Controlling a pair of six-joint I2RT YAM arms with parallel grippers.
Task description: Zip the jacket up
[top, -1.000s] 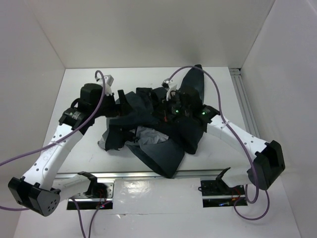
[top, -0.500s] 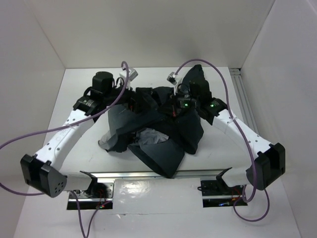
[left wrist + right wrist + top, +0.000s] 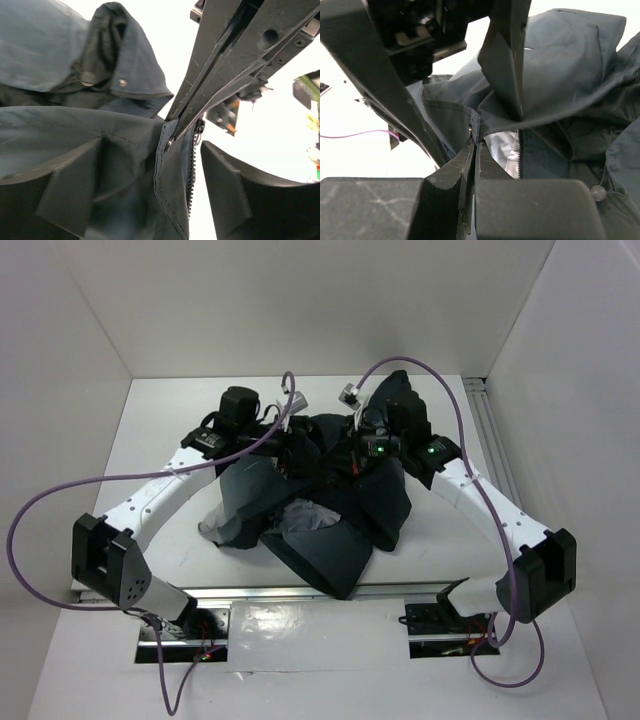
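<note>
Jacket position: the jacket (image 3: 330, 510) is lying crumpled at the centre of the top view on the table (image 3: 440, 550), with its light lining (image 3: 300, 515) showing low in the heap.
Right gripper: the right gripper (image 3: 474, 144) is pinching the jacket's front edge, with its jaws closed beside the zipper teeth (image 3: 521, 155).
Left gripper: the left gripper (image 3: 150, 150) is straddling that same edge low in its wrist view, with its jaws spread wide and holding nothing.
Handling: the cloth is looking soft, thin and limp, so it is probably going to sag and slip.
Where to hold: the stitched zipper tape is looking like the firmest grip.
Surface: the smooth white tabletop is likely giving little friction.
Room: plain white walls (image 3: 300, 300) are closing in on three sides, and a purple cable (image 3: 60, 500) is looping at the left.
</note>
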